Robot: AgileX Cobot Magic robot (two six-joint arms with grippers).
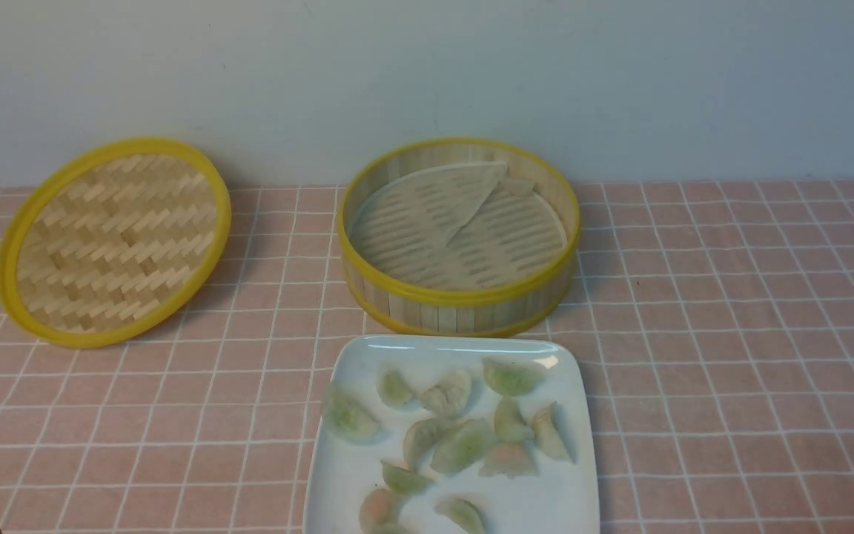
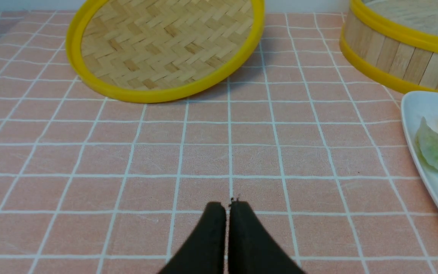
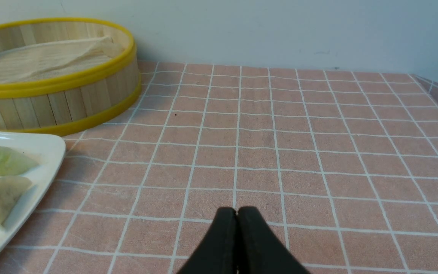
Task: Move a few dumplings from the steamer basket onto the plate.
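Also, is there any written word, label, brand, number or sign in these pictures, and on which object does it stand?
None: no text, number or sign can be read in any view.
Round bamboo steamer basket with yellow rims: bare slats, no label.
Glossy white rounded-square plate: no mark visible.
Shallow woven-bamboo lid with yellow rim: plain weave.
Pink checked tablecloth: only white grid lines.
Pale wall: blank.

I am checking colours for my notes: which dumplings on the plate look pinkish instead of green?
Two dumplings: one in the middle cluster on the plate, another near its front edge. Both show orange-pink filling; the others look green or pale.
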